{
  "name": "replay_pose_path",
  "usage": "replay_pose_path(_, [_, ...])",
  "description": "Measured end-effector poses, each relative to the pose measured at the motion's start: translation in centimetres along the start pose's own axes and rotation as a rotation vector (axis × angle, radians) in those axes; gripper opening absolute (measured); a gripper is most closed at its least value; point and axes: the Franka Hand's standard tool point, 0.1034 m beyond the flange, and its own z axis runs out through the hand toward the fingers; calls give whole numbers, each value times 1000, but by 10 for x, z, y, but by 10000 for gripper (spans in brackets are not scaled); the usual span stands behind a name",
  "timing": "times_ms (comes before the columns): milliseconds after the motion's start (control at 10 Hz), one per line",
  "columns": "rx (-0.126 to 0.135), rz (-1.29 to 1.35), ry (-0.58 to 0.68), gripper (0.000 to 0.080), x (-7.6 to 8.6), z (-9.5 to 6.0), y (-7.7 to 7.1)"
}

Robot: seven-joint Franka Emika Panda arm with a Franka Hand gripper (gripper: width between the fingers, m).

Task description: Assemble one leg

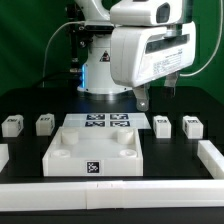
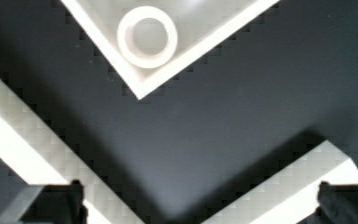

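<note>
Black table [image 1: 28, 145] fills my screen, with the white tabletop [image 1: 75, 148] lying at 6 o'clock, its sockets bare. My claw [image 1: 150, 98] hangs wide and empty above it. The wrist view shows one corner socket [image 2: 147, 34] beyond the spread fingertips [image 2: 51, 200]. The leg [image 1: 163, 124] stands loose at the tabletop's 3 o'clock, like the other legs [image 1: 44, 123]. By my judgement nothing is done: grasping, carrying and seating are all left.

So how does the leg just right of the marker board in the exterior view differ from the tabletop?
The leg is a small block; the tabletop is a far larger square tray with corner sockets. The leg lies farther back, the tabletop in front. Both are white and tagged.
</note>
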Motion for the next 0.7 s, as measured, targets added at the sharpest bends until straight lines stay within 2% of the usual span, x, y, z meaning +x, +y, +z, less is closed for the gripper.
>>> replay_pose_path(700, [0,0,0,650,0,0,0])
